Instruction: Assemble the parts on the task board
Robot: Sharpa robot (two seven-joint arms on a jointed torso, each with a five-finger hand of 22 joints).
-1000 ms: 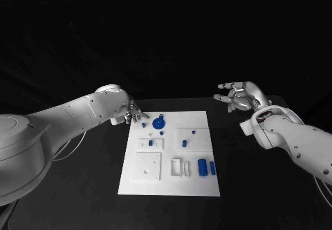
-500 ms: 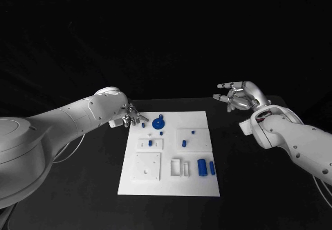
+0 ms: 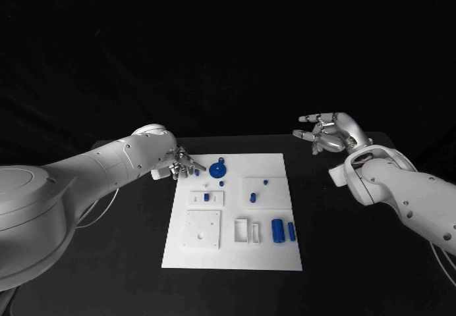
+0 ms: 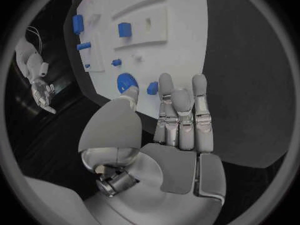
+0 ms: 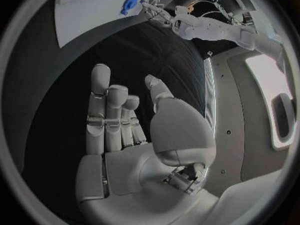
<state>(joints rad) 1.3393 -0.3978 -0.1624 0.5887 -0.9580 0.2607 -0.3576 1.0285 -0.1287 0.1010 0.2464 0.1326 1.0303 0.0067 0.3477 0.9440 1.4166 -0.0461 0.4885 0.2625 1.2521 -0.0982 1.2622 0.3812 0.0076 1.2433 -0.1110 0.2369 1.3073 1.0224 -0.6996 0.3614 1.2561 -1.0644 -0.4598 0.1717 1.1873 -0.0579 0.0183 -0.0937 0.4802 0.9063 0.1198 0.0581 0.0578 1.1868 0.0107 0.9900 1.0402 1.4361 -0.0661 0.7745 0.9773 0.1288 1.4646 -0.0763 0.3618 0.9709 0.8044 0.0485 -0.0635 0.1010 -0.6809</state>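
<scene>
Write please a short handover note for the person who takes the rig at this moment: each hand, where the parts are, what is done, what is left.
Left hand: open, holds nothing, over the far left corner of the task board, beside the small blue piece and the round blue part.
Right hand: open, empty, raised off the board's far right side.
Parts: two blue pieces near the board's right edge, on the side towards the robot; small blue pieces mid-board.
Done: cannot tell which parts are seated.
Left: no part is in a hand; probably the left hand picks a far-corner piece next.
</scene>
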